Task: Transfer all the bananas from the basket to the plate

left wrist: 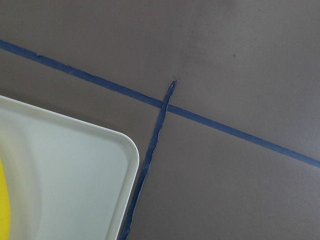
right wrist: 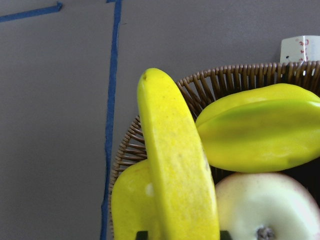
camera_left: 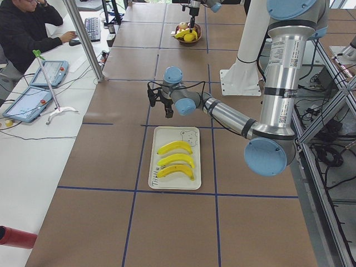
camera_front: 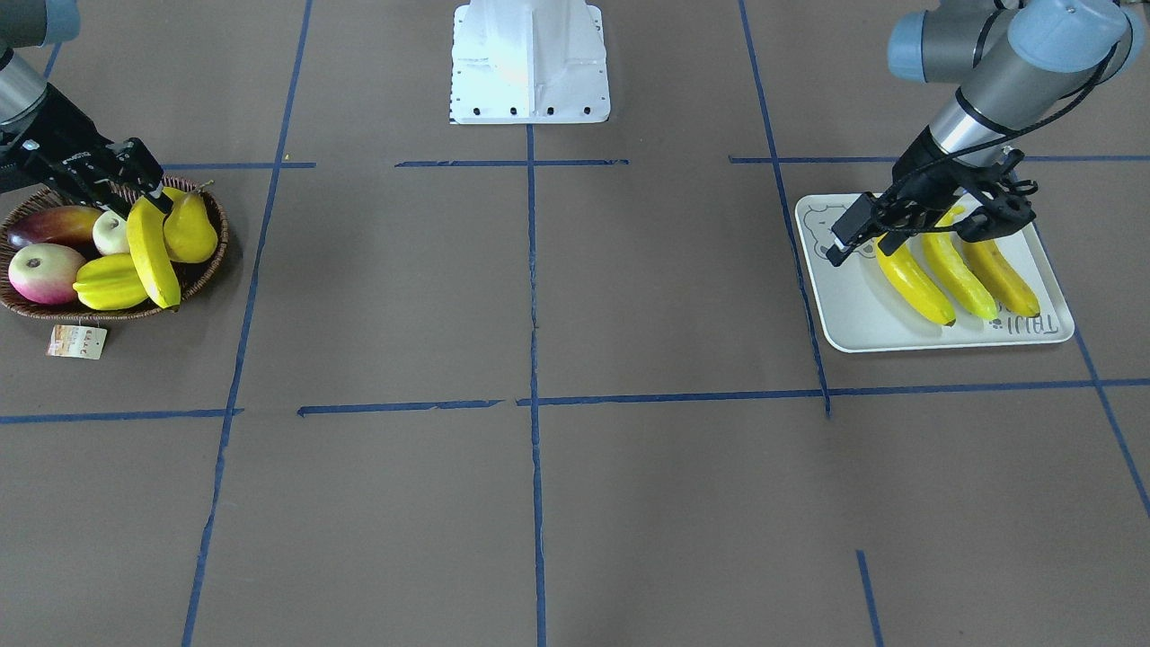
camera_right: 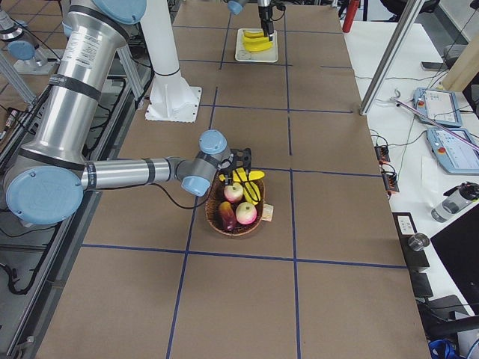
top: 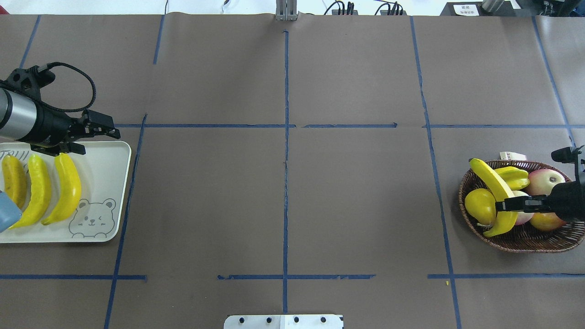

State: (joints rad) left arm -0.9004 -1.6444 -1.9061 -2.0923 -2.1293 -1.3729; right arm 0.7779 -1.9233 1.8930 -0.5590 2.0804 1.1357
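Note:
One yellow banana (top: 496, 187) lies slanted across the fruit in the brown wicker basket (top: 521, 242) at the table's right end. My right gripper (top: 506, 205) is closing on this banana's lower half, and it fills the right wrist view (right wrist: 175, 165). Three bananas (top: 39, 189) lie side by side on the off-white bear plate (top: 109, 183) at the left end. My left gripper (camera_front: 861, 244) hangs open and empty high above the plate's far edge, beside the nearest banana (camera_front: 912, 283).
The basket also holds a starfruit (camera_front: 112, 283), a yellow pear (camera_front: 190, 229), apples (camera_front: 45, 272) and a dark red fruit (camera_front: 54, 225). A paper tag (camera_front: 76, 341) lies by it. The white robot base (camera_front: 530, 63) stands mid-table. A person (camera_left: 28, 28) sits at a side desk.

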